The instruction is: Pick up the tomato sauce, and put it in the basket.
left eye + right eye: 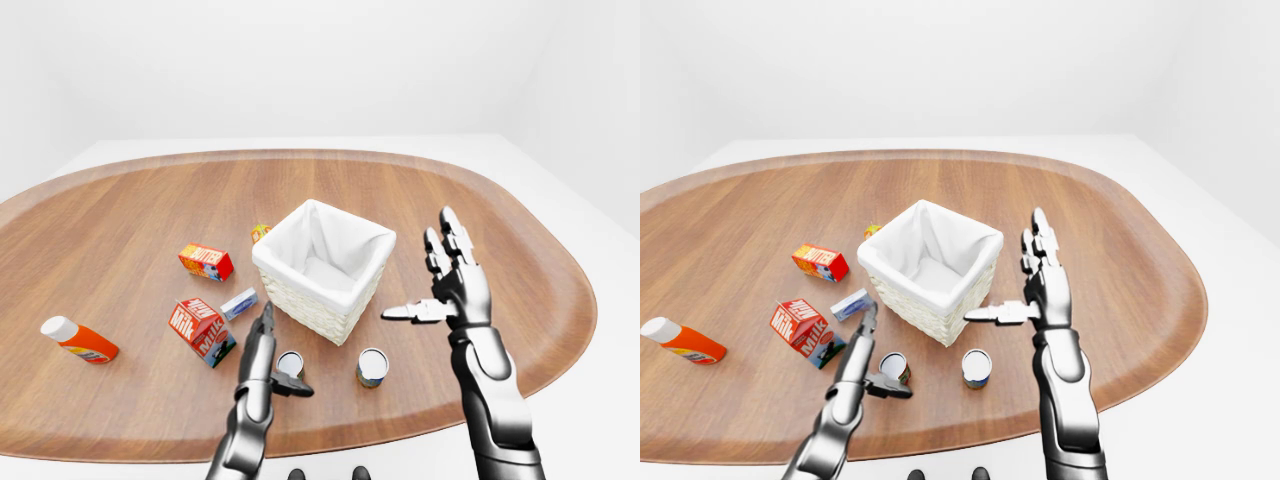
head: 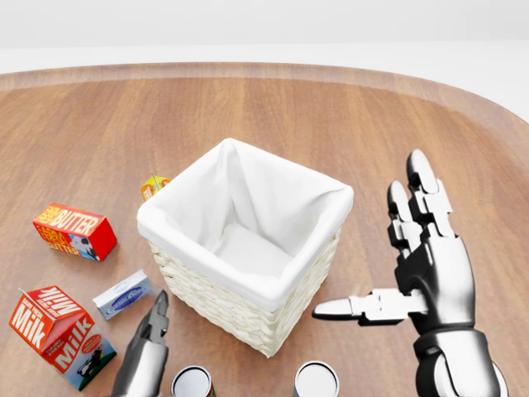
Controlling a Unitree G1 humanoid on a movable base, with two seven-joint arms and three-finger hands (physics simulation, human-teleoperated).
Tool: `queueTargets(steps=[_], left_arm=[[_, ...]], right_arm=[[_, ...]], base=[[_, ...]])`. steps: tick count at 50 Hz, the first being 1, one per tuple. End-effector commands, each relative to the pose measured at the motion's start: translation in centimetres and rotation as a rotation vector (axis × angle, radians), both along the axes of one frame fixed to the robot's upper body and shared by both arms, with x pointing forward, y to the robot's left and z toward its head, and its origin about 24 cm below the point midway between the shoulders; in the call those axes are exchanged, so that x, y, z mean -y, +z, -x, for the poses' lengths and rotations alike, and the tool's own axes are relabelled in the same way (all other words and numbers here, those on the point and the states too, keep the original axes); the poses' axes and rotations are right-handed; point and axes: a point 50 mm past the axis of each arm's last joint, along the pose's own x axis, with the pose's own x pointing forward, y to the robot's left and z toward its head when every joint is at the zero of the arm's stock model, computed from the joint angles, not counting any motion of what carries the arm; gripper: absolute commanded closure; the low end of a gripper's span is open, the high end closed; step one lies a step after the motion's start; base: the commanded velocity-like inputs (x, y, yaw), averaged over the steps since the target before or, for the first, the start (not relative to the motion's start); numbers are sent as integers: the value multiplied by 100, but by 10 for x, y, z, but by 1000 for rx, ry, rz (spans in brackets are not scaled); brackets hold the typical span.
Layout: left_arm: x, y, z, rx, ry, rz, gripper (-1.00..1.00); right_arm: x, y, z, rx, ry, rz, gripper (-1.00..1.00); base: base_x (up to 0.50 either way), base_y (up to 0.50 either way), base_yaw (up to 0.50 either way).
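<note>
1. Worktop [image 1: 130, 210]: brown wood grain, lighter rim; surroundings white.
2. Basket [image 2: 216, 302]: cream wicker weave w/ plain white cloth liner.
3. Butter box [image 2: 74, 231]: red, yellow lettering.
4. Milk carton [image 2: 59, 332]: red-orange, white "Milk" lettering, dark blue patch low down.
5. Small box [image 2: 122, 294]: pale grey-white w/ blue label.
6. Bottle [image 1: 78, 340]: orange, white cap.
7. Two cans [image 1: 372, 367]: white tops, dark sides.
8. Right hand [image 2: 417, 248], left hand [image 1: 265, 345]: glossy silver-grey, black joints.
</note>
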Motion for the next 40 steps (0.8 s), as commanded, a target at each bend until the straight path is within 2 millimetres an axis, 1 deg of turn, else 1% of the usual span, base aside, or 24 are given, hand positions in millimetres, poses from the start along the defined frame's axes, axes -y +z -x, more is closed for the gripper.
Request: queueTargets(steps=[1, 14, 28, 40], left_arm=[[1, -4, 0, -18, 3, 2, -100], [1, -12, 2, -49, 13, 2, -100], [1, -15, 6, -62, 14, 6, -100], [0, -18, 6, -66, 15, 8, -100]], right_arm=[[0, 0, 0, 1, 0, 1, -100], [0, -1, -1, -5, 0, 0, -100], [1, 2, 0, 8, -3, -1, -100], [0, 0, 0, -1, -2, 0, -100]], base=[[0, 0, 0], [0, 0, 0], [0, 0, 0], [0, 0, 0]])
